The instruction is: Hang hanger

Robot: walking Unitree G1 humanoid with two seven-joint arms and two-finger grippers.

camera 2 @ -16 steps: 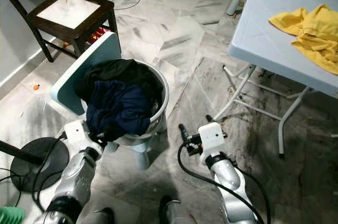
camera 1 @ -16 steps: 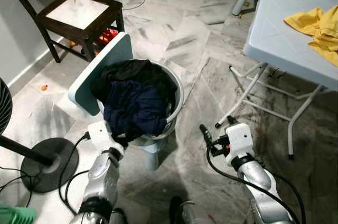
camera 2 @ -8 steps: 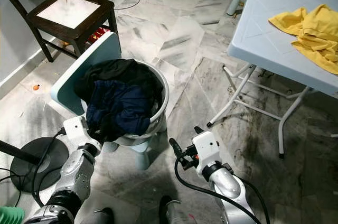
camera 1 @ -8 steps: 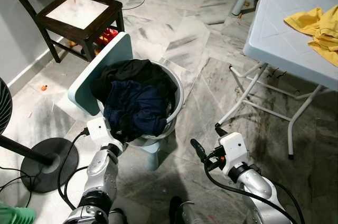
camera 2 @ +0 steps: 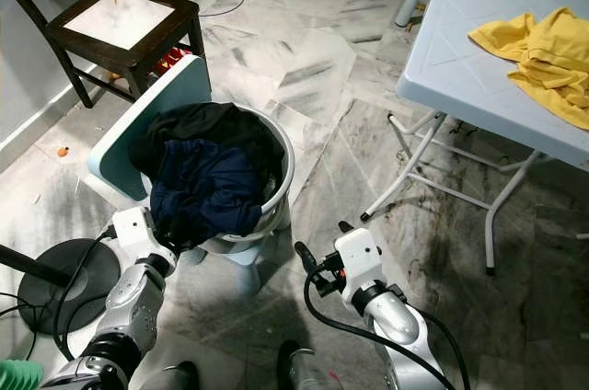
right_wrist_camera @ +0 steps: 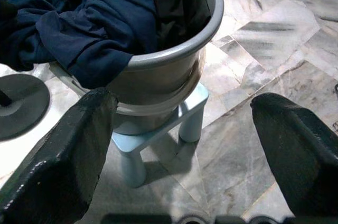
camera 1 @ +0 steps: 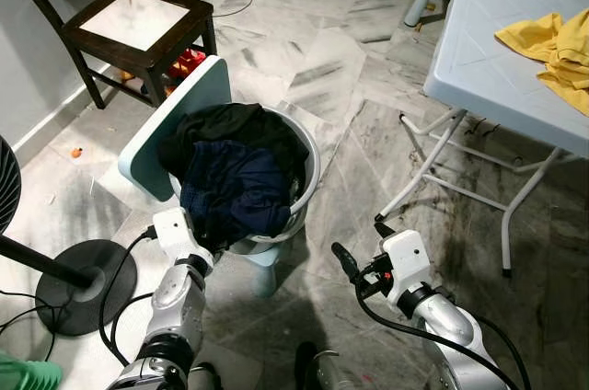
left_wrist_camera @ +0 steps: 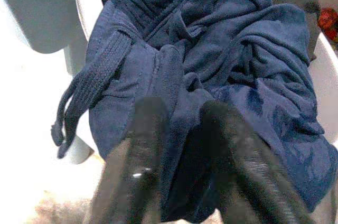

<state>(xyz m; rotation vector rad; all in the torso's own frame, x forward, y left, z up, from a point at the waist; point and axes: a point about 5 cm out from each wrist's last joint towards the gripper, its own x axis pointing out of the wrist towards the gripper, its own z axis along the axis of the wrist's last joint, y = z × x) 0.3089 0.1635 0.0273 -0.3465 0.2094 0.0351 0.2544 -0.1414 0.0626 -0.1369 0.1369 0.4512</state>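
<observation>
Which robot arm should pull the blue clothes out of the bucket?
Probably the left. Its end effector is already against the navy garment at the near rim of the grey tub, fingers close together. The right end effector, fingers spread wide, hangs apart over the floor.

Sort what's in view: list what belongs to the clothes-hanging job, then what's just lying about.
Part of the job:
- navy garment, on top of the laundry
- grey laundry basket on a small stool
- left gripper, closed on the navy garment
- right gripper, open, beside the basket

Lying about:
- dark wooden chair
- yellow cloth on the folding table
- fan base
</observation>
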